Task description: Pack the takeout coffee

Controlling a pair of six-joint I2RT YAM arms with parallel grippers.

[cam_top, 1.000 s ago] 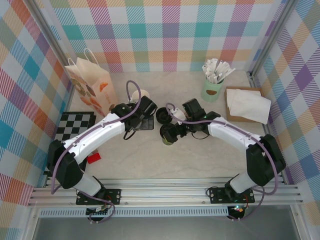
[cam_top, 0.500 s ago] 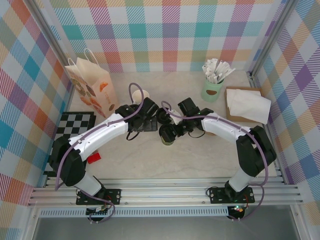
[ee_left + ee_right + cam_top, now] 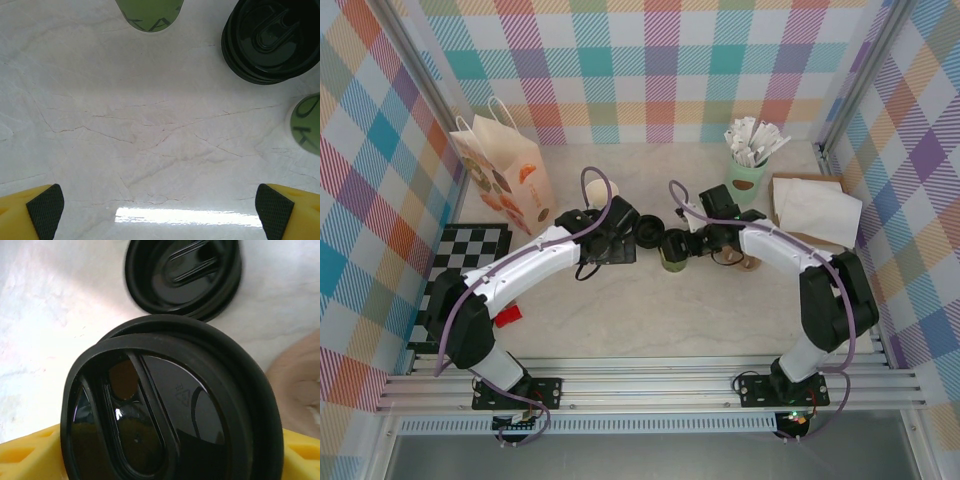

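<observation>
The right arm's jaws stand on either side of the small olive-green paper cup, level with its round black plastic lid. The cup stands upright near the middle of the pale marble desk. Whether they pinch it I cannot tell. The left arm's jaws hang spread and empty just left of a loose stack of black lids. The right arm is plainly nearer.

Black lid of the takeout coffee close up, sip slot and recycling mark visible; yellow fingers of the right pincer flank it low on both sides, contact unclear; stacked black lids beyond on pale marbled worktop; tan blur at right edge
</observation>
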